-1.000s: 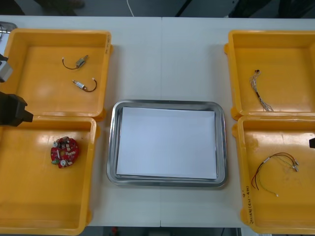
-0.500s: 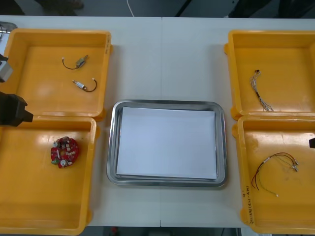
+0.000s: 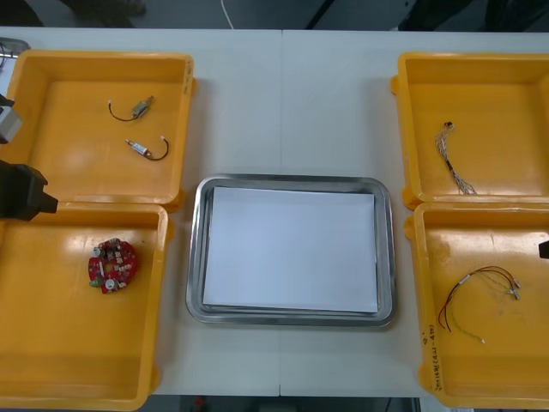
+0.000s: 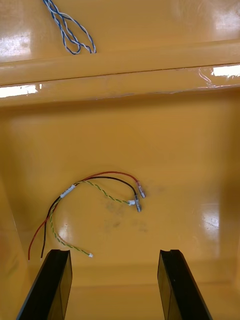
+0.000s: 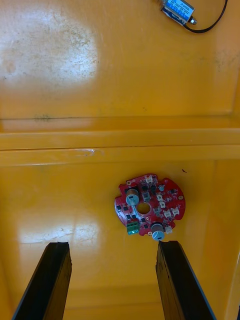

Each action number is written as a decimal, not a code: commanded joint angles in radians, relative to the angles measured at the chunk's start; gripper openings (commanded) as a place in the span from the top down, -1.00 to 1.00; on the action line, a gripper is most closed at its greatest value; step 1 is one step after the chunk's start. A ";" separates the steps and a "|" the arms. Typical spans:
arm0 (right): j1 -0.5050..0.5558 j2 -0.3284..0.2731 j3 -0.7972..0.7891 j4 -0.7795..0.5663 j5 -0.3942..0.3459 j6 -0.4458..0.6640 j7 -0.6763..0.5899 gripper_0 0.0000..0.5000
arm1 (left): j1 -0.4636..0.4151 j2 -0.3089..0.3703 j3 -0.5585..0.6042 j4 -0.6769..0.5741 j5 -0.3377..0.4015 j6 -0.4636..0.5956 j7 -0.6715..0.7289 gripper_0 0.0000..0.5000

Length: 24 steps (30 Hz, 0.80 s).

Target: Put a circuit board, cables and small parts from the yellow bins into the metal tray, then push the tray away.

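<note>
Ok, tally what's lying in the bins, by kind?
Circuit board: 1
Small metal parts: 2
Cables: 2
Total: 5
Left gripper open, facing the board; right gripper open, facing a cable.

Bright, even light falls from overhead onto the pale table point(image 3: 283, 103), leaving only faint, soft shadows along the inner walls of the yellow bins point(image 3: 103, 58). The metal tray point(image 3: 196, 257) gleams mildly at its rim. In both wrist views, white glare patches sit on the glossy bin floors and ledges
</note>
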 commanded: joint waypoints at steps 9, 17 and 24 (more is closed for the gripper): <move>-0.022 -0.074 -0.033 -0.047 -0.007 0.003 -0.028 -1.00 | 0.016 0.041 0.030 -0.031 -0.008 0.006 -0.100 -1.00; -0.007 -0.063 -0.022 -0.082 0.022 0.003 -0.044 -1.00 | 0.042 0.007 0.010 -0.009 -0.005 0.006 -0.100 -1.00; 0.021 -0.033 -0.024 -0.087 0.018 0.003 -0.066 -1.00 | 0.037 0.009 0.008 -0.009 0.002 0.006 -0.121 -1.00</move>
